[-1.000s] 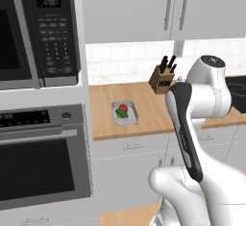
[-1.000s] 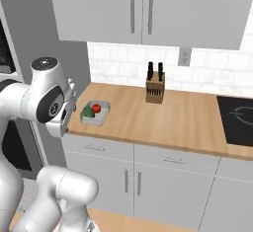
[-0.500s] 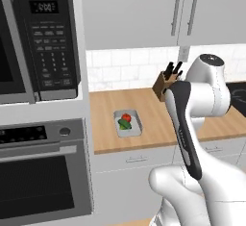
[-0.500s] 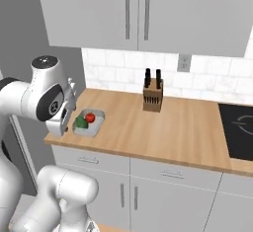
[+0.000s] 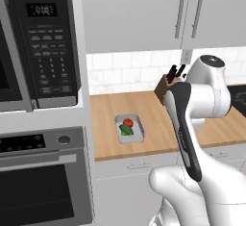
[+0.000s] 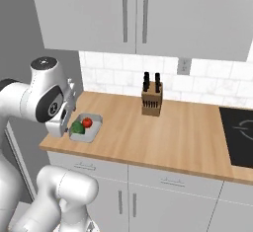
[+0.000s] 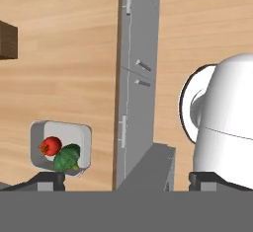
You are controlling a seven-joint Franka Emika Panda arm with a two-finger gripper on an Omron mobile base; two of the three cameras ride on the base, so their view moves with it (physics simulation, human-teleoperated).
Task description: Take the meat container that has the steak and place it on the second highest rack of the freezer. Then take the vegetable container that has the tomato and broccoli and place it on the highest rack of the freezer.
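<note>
The vegetable container is a shallow grey tray at the left end of the wooden counter. It holds the red tomato and the green broccoli. In the right base view the container, tomato and broccoli lie just right of my bent arm. My gripper hangs high above the counter's front edge and is open with nothing in it. In the hand view the container, tomato and broccoli sit at the lower left. The meat container, the steak and the freezer with its racks are out of view.
A wooden knife block stands at the back of the counter. A black cooktop lies at the right. A microwave and an oven fill the tall cabinet at the left. Grey wall cabinets hang overhead.
Both base views have shifted, so the base has moved: the counter and the tray now sit lower in the picture and the microwave looms larger. The gripper stays open.
</note>
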